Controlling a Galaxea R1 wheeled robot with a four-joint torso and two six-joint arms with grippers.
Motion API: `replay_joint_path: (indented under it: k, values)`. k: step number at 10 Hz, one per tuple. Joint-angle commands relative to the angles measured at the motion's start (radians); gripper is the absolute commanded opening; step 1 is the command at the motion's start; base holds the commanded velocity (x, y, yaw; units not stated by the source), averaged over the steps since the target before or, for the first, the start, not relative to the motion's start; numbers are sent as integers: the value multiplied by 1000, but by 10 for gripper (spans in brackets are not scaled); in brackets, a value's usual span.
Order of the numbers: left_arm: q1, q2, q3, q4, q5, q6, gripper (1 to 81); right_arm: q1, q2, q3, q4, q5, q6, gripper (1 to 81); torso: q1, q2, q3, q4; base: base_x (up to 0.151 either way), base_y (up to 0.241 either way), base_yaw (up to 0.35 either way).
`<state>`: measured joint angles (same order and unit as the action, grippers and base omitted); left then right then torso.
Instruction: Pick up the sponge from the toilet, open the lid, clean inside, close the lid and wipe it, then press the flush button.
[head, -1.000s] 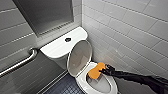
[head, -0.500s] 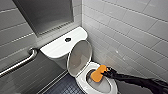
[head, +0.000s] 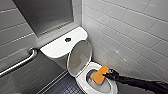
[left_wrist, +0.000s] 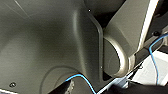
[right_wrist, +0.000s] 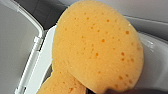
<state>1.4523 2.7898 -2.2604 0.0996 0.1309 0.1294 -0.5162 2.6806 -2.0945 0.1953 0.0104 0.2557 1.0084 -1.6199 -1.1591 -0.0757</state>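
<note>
My right gripper (head: 109, 74) reaches in from the wall side, its fingers pinching the narrow middle of the sponge (head: 100, 75). The sponge hangs inside the opening of the toilet (head: 81, 83), near the bowl's rim on the tiled-wall side. Its broad orange face is tilted up toward my head. I cannot tell whether it touches the ceramic. In my right wrist view the sponge (right_wrist: 100, 45) shows its pitted orange face, with the white rim behind it.

The lid (head: 79, 58) stands open, upright, with its top edge leaning back against the front of the tank (head: 56, 48). The button (head: 67, 39) sits dark in the middle of the tank's flat top.

A grey niche (head: 47, 13) is set in the wall above the tank. A metal grab bar (head: 18, 63) runs along the left wall, and the floor (head: 66, 87) beside the bowl is dark.

My left wrist view looks onto grey casing (left_wrist: 50, 45) and a thin blue cable (left_wrist: 83, 80).
</note>
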Motion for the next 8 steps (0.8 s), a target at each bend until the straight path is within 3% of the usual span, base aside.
replay_joint_path:
  k: [1,8]
  values:
    - [27,-4,21,-14,93,6,811,34,-95,80,18,17,30,10,0,0,0,0,0,0,0]
    - [29,14,21,-3,92,10,811,-150,-319,313,19,174,39,10,0,0,0,0,0,0,0]
